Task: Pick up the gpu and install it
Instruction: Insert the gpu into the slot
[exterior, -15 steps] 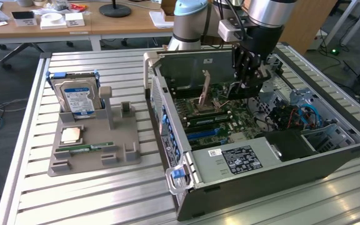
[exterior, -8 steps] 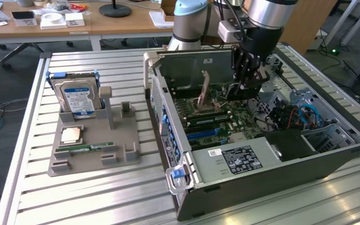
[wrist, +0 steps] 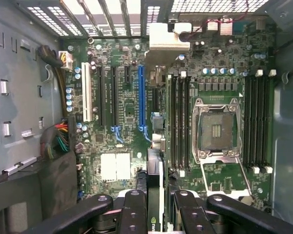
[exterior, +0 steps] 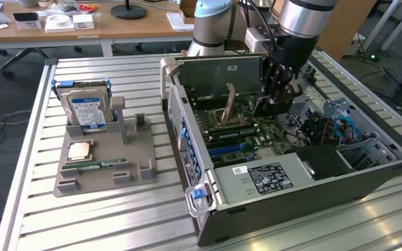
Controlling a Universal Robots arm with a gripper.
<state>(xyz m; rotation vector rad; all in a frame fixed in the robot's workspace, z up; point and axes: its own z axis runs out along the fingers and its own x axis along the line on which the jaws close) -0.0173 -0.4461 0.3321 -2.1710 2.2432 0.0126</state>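
- Narrowly set, the gripper has its black fingers drawn in on both flat sides of the gpu, which is clamped between them and seen edge-on.
- The held gpu hangs thin edge down over the motherboard inside the open computer case. It is just beside the long blue slot and roughly parallel to it.
- Whether the card's lower edge touches the board or the slot cannot be told.
- The CPU socket lies open on the board, on the far side of a bank of memory slots from the card.
- In the exterior view the arm comes down from 12 o'clock, wrist close to vertical, with the gripper sunk into the case at about 2 o'clock of the picture's middle.
- The case lies at 3 o'clock of a grey holder on the slatted table.
- On that holder a hard drive stands upright at its 12 o'clock end, and a RAM stick lies flat at 6 o'clock of the drive.
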